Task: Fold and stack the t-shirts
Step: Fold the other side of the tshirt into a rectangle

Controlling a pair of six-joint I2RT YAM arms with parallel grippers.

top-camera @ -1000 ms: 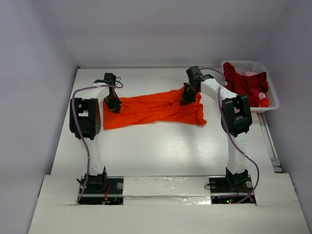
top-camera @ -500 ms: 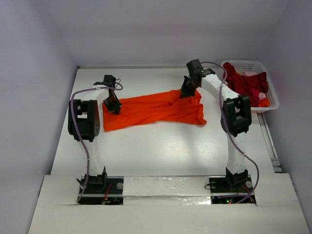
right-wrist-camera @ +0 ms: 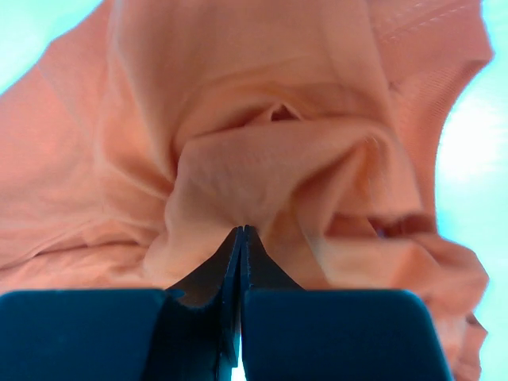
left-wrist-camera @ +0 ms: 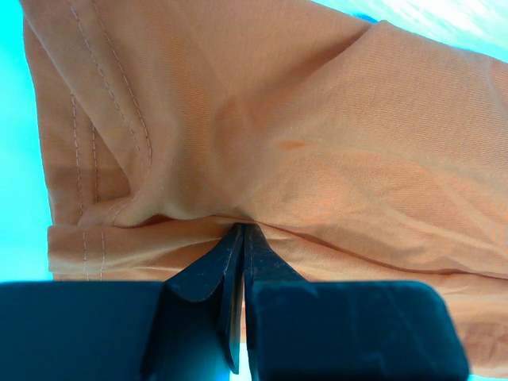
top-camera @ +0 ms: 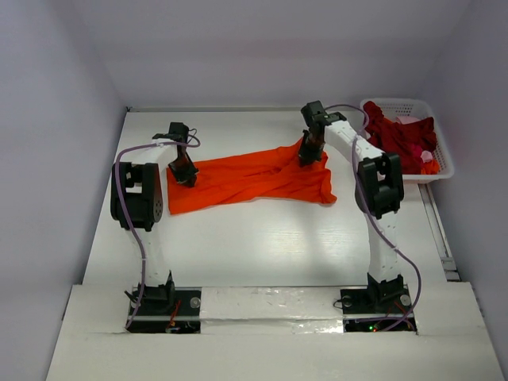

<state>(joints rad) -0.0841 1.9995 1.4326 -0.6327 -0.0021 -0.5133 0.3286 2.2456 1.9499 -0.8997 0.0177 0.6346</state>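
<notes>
While the orange t-shirt (top-camera: 254,178) lies stretched crosswise over the far half of the white table (top-camera: 262,246), I grip it at its left end. The cloth is wrinkled and bunched into a long band running left to right, and its right end drops into a loose flap toward the near side.

My left gripper (top-camera: 184,171) sits at the shirt's left end, jaws pressed together on a fold of orange cloth. Left wrist view: the two black fingers (left-wrist-camera: 202,274) meet at the tips and the fabric puckers right at the pinch. A double-stitched hem runs down the left side of that view.

My right gripper (top-camera: 309,155) is at the shirt's far right edge, shut but empty, moving over the cloth. Right wrist view: the fingers (right-wrist-camera: 202,278) are closed tip to tip, with thick folds lying beneath them. I cannot tell whether the pinched part at the left end is lifted off the table.

Dark red t-shirts (top-camera: 397,135) are piled in the white lattice basket (top-camera: 435,176) at the far right of the table, beside my right arm and apart from the orange shirt. A bit of pink and a bit of orange show at the basket's near right corner.
</notes>
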